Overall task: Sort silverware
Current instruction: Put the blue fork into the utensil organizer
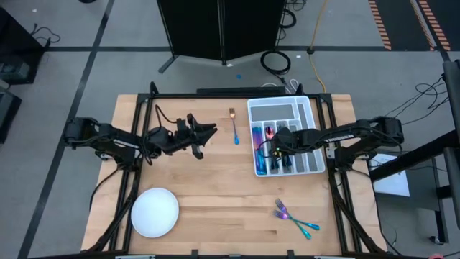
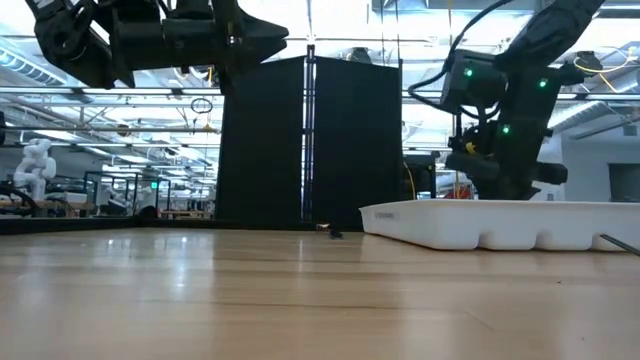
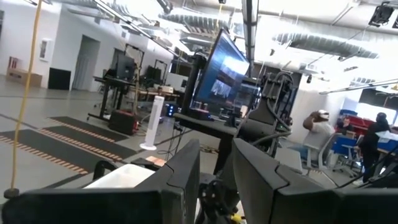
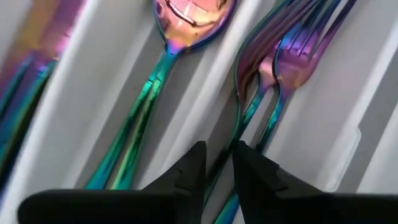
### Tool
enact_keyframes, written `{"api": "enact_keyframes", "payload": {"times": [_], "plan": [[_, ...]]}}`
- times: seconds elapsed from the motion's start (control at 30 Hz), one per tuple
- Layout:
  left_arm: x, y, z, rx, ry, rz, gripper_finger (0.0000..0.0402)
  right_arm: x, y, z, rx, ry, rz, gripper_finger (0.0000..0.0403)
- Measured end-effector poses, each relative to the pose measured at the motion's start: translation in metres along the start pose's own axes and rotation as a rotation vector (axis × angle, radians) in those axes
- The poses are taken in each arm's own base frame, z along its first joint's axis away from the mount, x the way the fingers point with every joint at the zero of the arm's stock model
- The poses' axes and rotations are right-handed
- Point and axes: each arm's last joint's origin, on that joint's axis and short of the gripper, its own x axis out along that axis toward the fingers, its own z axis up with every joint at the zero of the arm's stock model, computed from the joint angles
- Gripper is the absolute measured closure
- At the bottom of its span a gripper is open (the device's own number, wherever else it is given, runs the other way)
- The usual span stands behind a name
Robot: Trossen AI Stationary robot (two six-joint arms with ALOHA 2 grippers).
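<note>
Right gripper (image 4: 217,163) low inside tray (image 1: 310,108), fingers nearly together around slim iridescent fork (image 4: 292,59) handles. Glossy rainbow spoon (image 4: 186,25) in next slot. Left gripper (image 1: 208,133) raised beside tray, slightly parted, empty.

Bright overhead light; glare on table (image 2: 250,290), close silverware (image 4: 180,37) blurred.

Landmark: white divided tray (image 1: 310,108).
In tray: iridescent spoons (image 4: 186,18), forks (image 4: 292,56), lying lengthwise.
Left of tray: lone fork (image 1: 233,126).
Below tray: crossed forks (image 1: 291,216).
</note>
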Motion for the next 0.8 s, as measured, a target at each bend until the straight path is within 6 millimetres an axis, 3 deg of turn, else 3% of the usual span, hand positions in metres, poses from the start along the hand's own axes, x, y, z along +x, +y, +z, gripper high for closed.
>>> {"api": "enact_keyframes", "payload": {"times": [0.37,0.8], "plan": [[0.0000,0.0002,-0.0013,0.002,0.013,0.003,0.0307,0.0094,0.0019,-0.0020,0.002,0.020,-0.031,0.0339],[0.0000,0.0003,-0.0016,0.001,0.016,0.003,0.0307,0.0060,0.0015,-0.0010,0.037,0.012,-0.013,0.0394]]}}
